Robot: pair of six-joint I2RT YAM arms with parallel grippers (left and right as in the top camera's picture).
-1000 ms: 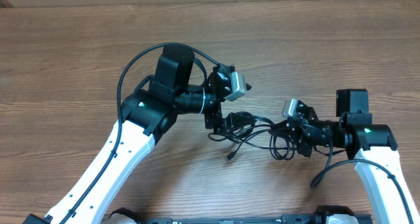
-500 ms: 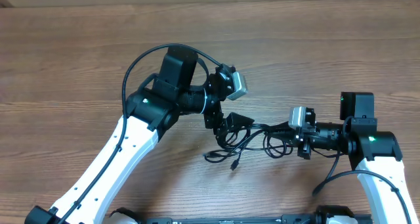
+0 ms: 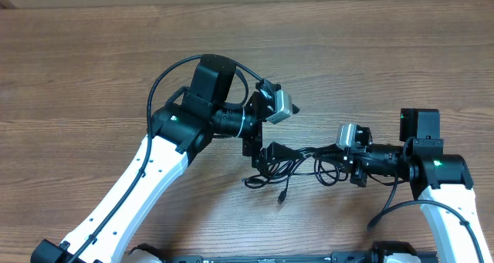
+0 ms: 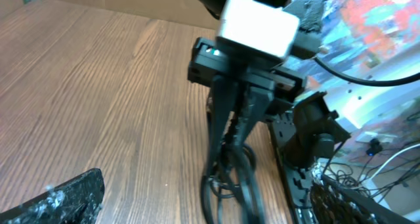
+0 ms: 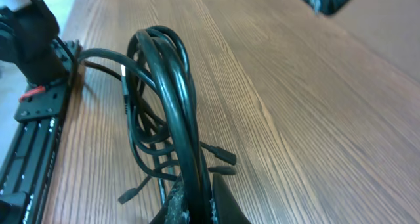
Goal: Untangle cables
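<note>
The cables (image 3: 302, 163) are a tangle of thin black cords lying between my two grippers in the overhead view. My right gripper (image 3: 338, 152) is shut on several strands of the cables (image 5: 172, 86), which loop out from its fingers (image 5: 197, 207) across the table. Two plug ends (image 5: 223, 156) stick out to the side of the loop. My left gripper (image 3: 272, 153) sits at the bundle's left end. Its fingers (image 4: 203, 207) stand wide apart, with the cables (image 4: 230, 178) running between them without being pinched. One loose plug (image 3: 283, 195) lies toward the front.
The wooden table (image 3: 93, 78) carries only the cables and arms. A black base rail (image 5: 33, 119) runs along the table's front edge and also shows in the left wrist view (image 4: 295, 184). The right arm's own thicker wiring (image 3: 386, 205) hangs near its wrist.
My right gripper has levelled and risen slightly with the cables. The bundle now stretches out between the grippers. The loose plug has shifted toward the front.
</note>
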